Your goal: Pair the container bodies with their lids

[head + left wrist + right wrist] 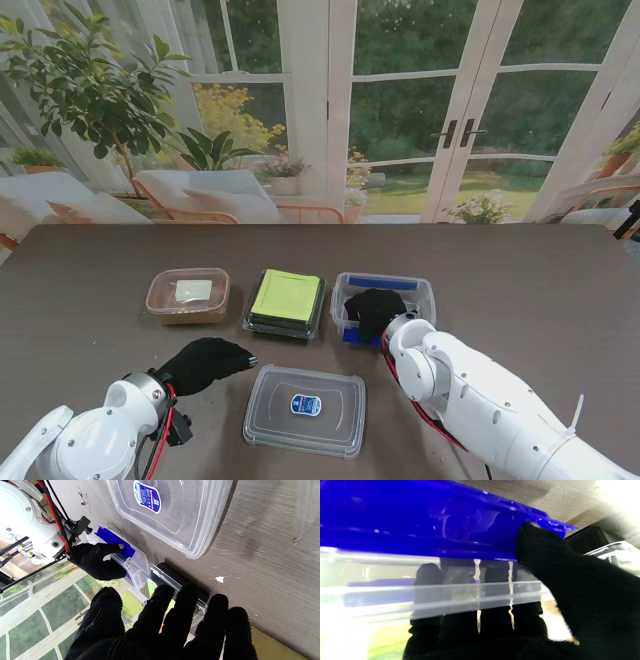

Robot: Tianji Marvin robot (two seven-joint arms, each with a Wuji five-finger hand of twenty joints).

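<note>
We judge task barely begun; clear lid (305,410) lies flat on table (90,290), apart from every body; blue-clipped clear body (420,295) uncovered; brown tub (188,296) and green-topped black box (285,303) sit beyond left hand (203,364); right hand (374,312) clasps blue-clipped body's near wall, fingers inside, thumb (545,552) on blue clip; left hand free, fingers spread, lid just beside it.

Dark wooden table (560,290), glass doors (470,110), potted plant (90,90) behind.
</note>
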